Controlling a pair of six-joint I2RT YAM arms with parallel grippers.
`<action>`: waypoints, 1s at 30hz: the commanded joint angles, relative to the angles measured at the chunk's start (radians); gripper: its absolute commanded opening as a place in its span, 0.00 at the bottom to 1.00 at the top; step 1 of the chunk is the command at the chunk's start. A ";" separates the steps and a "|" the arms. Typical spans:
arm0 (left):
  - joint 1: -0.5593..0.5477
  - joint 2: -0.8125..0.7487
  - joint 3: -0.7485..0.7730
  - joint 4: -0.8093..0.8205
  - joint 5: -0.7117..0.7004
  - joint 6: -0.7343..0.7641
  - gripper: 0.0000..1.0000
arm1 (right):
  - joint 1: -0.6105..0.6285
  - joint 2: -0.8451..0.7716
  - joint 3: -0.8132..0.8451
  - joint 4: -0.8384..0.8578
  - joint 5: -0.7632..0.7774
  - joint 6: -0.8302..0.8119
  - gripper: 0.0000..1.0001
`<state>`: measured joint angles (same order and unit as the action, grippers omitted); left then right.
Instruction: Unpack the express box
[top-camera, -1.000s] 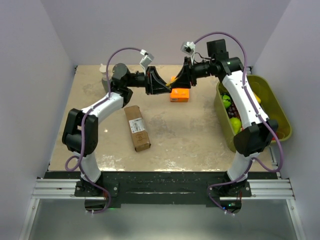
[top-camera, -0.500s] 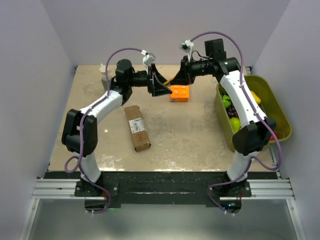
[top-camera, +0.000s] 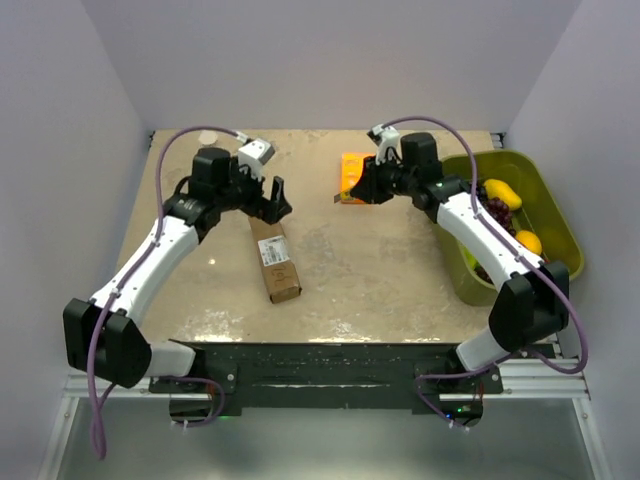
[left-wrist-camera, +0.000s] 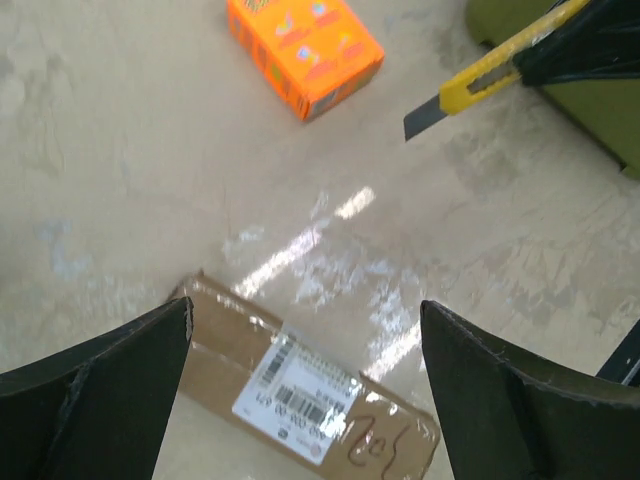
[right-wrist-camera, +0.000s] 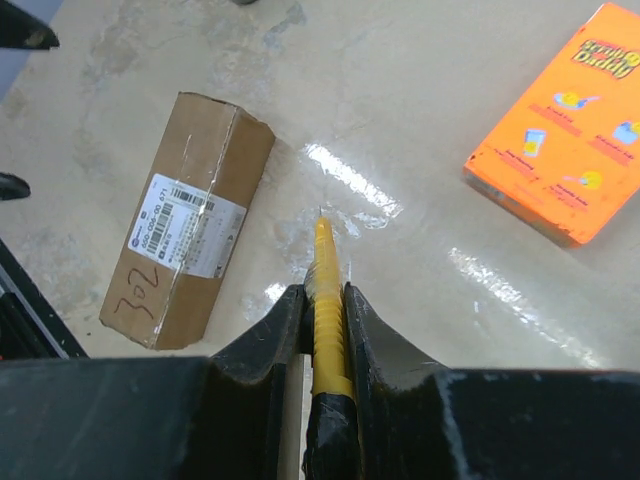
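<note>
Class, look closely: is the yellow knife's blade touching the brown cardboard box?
Apart. In the left wrist view, the knife is near the top edge and the express box at the bottom, with a plain gap between them.

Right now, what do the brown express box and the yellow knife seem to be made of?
The express box: matte brown cardboard, judging by its folded edges and dull surface; the white label looks like paper. The utility knife: smooth yellow body, probably plastic; its grey blade looks like metal.
</note>
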<state>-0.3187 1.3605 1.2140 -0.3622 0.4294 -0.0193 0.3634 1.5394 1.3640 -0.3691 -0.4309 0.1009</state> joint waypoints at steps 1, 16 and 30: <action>0.009 0.017 -0.149 -0.112 -0.121 -0.103 1.00 | 0.058 -0.012 -0.063 0.229 0.133 0.121 0.00; 0.099 0.126 -0.217 -0.198 -0.245 -0.202 0.99 | 0.065 0.028 -0.060 0.240 0.149 0.155 0.00; 0.472 0.345 -0.192 -0.371 -0.167 0.015 0.91 | 0.066 0.027 -0.080 0.242 0.139 0.115 0.00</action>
<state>-0.0074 1.6375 1.0321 -0.5865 0.4667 -0.1352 0.4290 1.6016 1.2823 -0.1783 -0.2825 0.2371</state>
